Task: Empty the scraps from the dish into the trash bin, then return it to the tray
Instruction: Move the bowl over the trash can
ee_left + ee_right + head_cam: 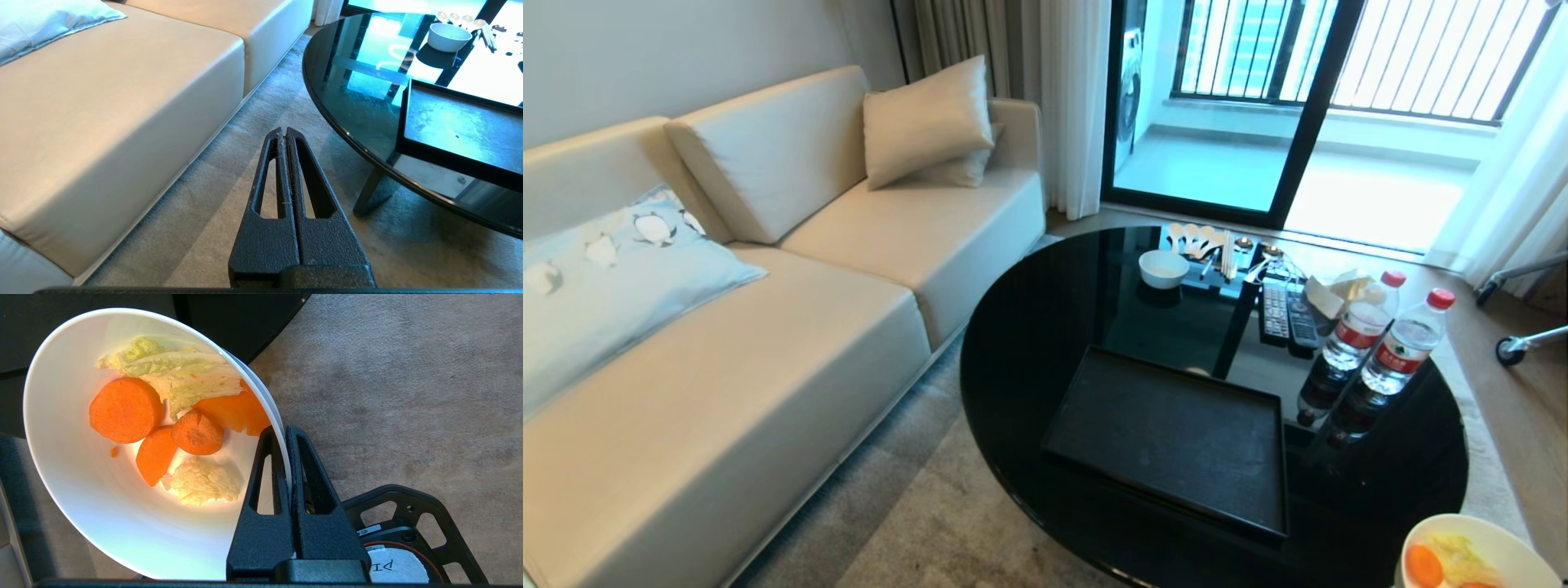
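Dish pinched by its rim in the right pincer, one finger inside the wall and one outside: a thin-edge grip that leaves the bowl's mouth free for tipping. Carried off the table, beyond its near right edge and over the carpet; only a sliver shows at the lower right corner of the head view. Scraps all inside the dish, carrot rounds and pale leafy bits lying in the bottom, so emptying not yet done. Bin not in any view; probably further off to the right, judging by where the dish is carried.

Tray bare, near the table's front edge, ready to take the dish back. Second bowl toward the far edge, well apart from the tray. Two bottles by the right edge.

Left pincer clenched on nothing, parked over the carpet between sofa and table.

Risk, as a guess: rim-only hold, so a slip possible on tilting.
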Controlling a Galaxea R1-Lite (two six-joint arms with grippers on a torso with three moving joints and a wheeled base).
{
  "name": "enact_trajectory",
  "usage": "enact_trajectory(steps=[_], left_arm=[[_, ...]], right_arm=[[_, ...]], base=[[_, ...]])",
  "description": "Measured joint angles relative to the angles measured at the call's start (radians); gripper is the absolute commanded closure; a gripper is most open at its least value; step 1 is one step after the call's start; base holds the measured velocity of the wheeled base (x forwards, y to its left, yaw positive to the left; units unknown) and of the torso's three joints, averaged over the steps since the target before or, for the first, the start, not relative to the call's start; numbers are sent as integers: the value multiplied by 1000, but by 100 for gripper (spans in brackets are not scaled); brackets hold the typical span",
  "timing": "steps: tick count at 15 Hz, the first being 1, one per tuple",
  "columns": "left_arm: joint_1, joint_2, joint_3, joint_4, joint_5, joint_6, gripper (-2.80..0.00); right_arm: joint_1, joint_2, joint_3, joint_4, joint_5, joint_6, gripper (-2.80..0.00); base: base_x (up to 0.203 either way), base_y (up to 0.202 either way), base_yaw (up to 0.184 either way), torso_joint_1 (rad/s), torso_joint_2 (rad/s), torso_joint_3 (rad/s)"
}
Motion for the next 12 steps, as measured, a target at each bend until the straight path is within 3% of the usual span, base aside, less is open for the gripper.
enact_trajectory(steps=[12], left_arm=[[0,0,0,0,0,0,0]], right_arm=[[0,39,-4,-24,-2,-5,0]], base=[[0,0,0,0,0,0]])
